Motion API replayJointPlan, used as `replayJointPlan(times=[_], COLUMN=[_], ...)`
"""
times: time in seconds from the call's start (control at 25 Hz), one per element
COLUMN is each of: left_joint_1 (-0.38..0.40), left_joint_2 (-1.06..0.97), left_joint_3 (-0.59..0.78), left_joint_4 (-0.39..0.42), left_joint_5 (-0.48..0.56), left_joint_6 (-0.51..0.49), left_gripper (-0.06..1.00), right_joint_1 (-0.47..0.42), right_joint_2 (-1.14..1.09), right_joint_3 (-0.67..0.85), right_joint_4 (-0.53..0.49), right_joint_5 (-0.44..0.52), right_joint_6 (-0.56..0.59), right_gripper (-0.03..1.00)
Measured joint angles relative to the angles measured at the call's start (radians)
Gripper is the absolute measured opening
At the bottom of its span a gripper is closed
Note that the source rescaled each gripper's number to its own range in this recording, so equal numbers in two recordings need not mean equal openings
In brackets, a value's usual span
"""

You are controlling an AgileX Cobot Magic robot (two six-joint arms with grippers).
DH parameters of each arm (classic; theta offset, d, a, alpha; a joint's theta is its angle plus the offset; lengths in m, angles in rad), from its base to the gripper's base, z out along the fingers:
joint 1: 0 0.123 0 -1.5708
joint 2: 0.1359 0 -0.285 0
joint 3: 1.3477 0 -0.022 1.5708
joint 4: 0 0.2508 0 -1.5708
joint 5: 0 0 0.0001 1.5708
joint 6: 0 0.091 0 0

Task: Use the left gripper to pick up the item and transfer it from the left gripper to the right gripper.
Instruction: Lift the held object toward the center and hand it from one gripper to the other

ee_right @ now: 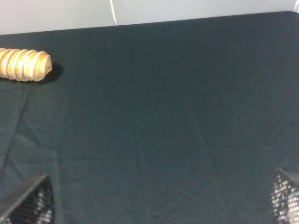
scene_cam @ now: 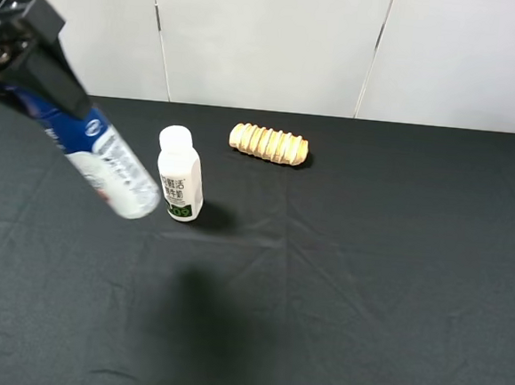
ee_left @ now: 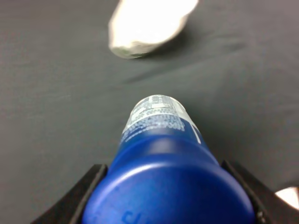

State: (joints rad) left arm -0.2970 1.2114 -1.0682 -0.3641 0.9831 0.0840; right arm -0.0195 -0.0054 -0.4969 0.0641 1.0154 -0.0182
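Two bottles, one roll: all over a black tablecloth (scene_cam: pixel 366 281), with white wall panels behind.
Tall bottle (scene_cam: pixel 100 158): held in the air over the left side of the cloth. It is tilted, with the blue cap end up in the claw and the white labelled base pointing down toward the middle of the table.
Left gripper (scene_cam: pixel 46 96): closed around the blue upper part of the tall bottle. The left wrist view shows one black finger (ee_left: pixel 79 196) on each side of the cap.
Tall bottle, shadow: a dark patch lies on the cloth nearer the front edge, apart from the bottle itself.
Small white bottle (scene_cam: pixel 180 176): upright on the cloth with a white cap and green print. In the high view it sits just beside the base of the tall bottle; whether the two touch cannot be told. It is blurred in the left wrist view.
Bread roll (scene_cam: pixel 268 143): ridged and tan, lying on its side near the back edge, right of the small bottle and apart from it.
Right gripper (ee_right: pixel 156 200): fingers spread wide with nothing between them, over bare cloth. It does not show in the high view.
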Motion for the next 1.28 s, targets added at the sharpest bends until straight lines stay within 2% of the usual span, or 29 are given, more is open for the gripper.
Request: replayJointPlan(times=[0.28,0.48,0.64,0.8,1.04,1.28], left_joint_1=[0.000,0.000,-0.004,-0.027,-0.076,-0.124], left_joint_2=[0.006,0.064,0.137,0.208,0.309,0.373], left_joint_3=[0.000,-0.001,-0.001,-0.001,-0.001,-0.001], left_joint_4=[-0.184,-0.359,-0.520,-0.641,-0.783,-0.873], left_joint_5=[-0.088,-0.098,-0.105,-0.120,-0.135,-0.146], left_joint_6=[0.061,0.144,0.245,0.325,0.423,0.468], left_gripper=[0.02,0.02,0.02,0.02,0.02,0.02], right_joint_1=[0.000,0.000,0.026,0.117,0.294,0.457], right_joint_2=[0.009,0.181,0.320,0.421,0.536,0.670], right_joint_3=[-0.008,-0.101,-0.150,-0.154,-0.203,-0.260], right_joint_4=[0.015,0.132,0.214,0.222,0.217,0.173], right_joint_5=[0.016,0.053,0.011,-0.045,-0.109,-0.170], right_joint_6=[0.000,-0.033,-0.109,-0.174,-0.266,-0.337], right_gripper=[1.00,1.00,1.00,1.00,1.00,1.00])
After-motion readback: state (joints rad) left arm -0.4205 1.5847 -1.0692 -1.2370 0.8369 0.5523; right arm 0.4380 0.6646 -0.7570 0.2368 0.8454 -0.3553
